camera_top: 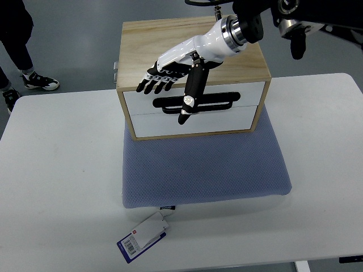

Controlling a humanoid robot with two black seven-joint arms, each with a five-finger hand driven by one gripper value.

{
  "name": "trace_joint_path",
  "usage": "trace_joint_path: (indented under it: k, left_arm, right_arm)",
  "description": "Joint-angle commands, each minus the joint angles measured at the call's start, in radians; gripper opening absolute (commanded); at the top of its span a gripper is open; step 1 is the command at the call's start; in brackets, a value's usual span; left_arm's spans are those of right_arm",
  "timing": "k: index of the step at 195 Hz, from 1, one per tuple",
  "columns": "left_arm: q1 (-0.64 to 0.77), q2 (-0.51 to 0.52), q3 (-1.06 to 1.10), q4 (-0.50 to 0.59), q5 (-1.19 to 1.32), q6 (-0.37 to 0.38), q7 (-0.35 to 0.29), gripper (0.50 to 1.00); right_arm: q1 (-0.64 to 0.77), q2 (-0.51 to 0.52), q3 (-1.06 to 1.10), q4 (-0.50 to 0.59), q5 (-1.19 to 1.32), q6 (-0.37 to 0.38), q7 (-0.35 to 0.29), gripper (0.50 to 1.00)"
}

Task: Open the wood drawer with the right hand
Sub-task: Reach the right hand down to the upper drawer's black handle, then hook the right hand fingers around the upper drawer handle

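A light wood drawer box (170,34) with two white drawer fronts sits at the back of a blue-grey cushion (207,170). The upper drawer front (249,93) has a black slot handle (221,103) and looks shut. My right hand (164,85) comes in from the top right, white with black fingers, and hovers over the box's front top edge. Its fingers (154,84) are stretched out and spread toward the left, holding nothing. The black thumb (190,96) points down in front of the upper drawer, its tip by the handle slot. My left arm does not show.
The cushion lies on a white table (57,181). A blue and white tag (143,236) on the cushion's cord lies near the front edge. A person's legs and shoes (34,82) stand on the floor at the far left.
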Motion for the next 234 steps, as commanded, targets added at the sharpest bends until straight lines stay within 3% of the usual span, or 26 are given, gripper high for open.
trace_joint_path:
  k: [1, 45, 234]
  left_arm:
    - [0.0, 0.0, 0.0, 0.001, 0.0, 0.001, 0.0, 1.0]
    - [0.0, 0.0, 0.0, 0.004, 0.0, 0.001, 0.0, 1.0]
    - [0.0, 0.0, 0.0, 0.008, 0.0, 0.001, 0.0, 1.0]
  right_arm:
    - [-0.036, -0.019, 0.0, 0.017, 0.0, -0.015, 0.002, 0.944]
    - [-0.087, -0.052, -0.001, 0.034, -0.006, -0.092, 0.0, 0.944]
    - [-0.142, -0.098, -0.063, 0.073, -0.012, -0.187, -0.052, 0.942]
